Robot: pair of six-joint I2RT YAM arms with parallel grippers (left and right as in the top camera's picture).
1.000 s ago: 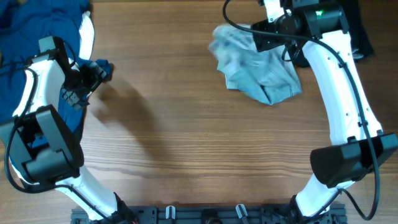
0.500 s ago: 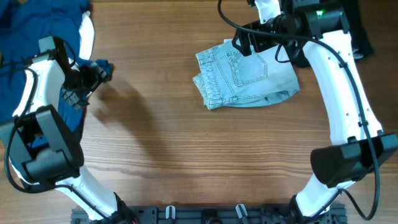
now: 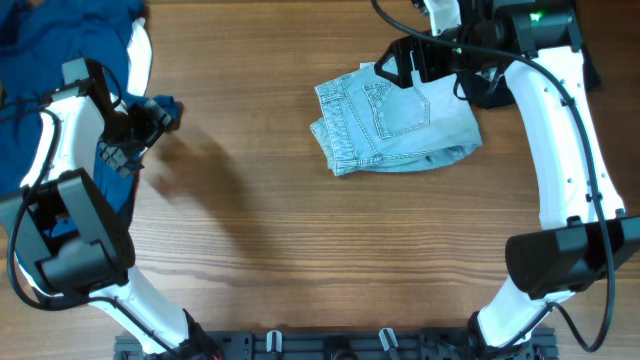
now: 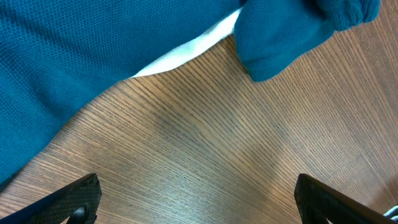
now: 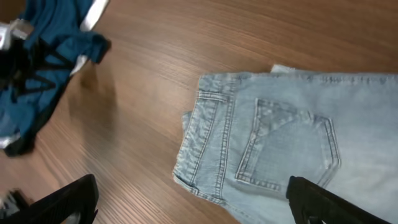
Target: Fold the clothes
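The pale blue denim shorts (image 3: 395, 120) lie folded on the wooden table at the back right, a stitched back pocket facing up. They also show in the right wrist view (image 5: 292, 149). My right gripper (image 3: 392, 66) is open and empty, raised over the shorts' far edge; in its own view (image 5: 193, 202) the fingers are spread wide. My left gripper (image 3: 165, 112) is open and empty at the far left, beside dark blue cloth; its wrist view (image 4: 199, 199) shows spread fingers over bare wood.
A heap of dark teal-blue clothing (image 3: 70, 30) with a white strip lies at the back left corner, also in the left wrist view (image 4: 93, 43) and the right wrist view (image 5: 43, 50). A black object (image 3: 490, 95) sits by the right arm.
One second ago the shorts were a blurred bundle in motion under the right gripper; now they lie flat and folded. The right gripper has let go and drawn back slightly. The left arm is unmoved.
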